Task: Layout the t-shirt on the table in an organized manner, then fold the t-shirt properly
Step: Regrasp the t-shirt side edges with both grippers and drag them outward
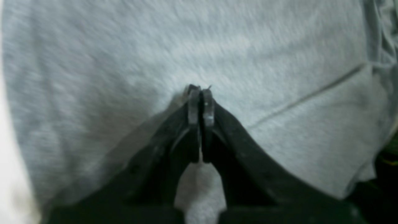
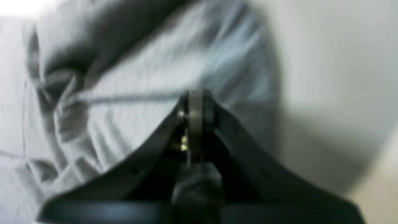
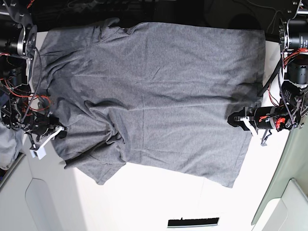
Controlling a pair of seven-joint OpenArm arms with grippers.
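The grey t-shirt (image 3: 154, 96) lies spread across the white desk (image 3: 144, 207), reaching from one claw to the other. The left claw (image 1: 200, 93) has its tips pressed together, pinching a fold of the t-shirt's edge, with cloth spreading out beyond it. The right claw (image 2: 196, 102) is likewise pressed together on bunched, wrinkled fabric at the opposite edge, bare desk beside it.
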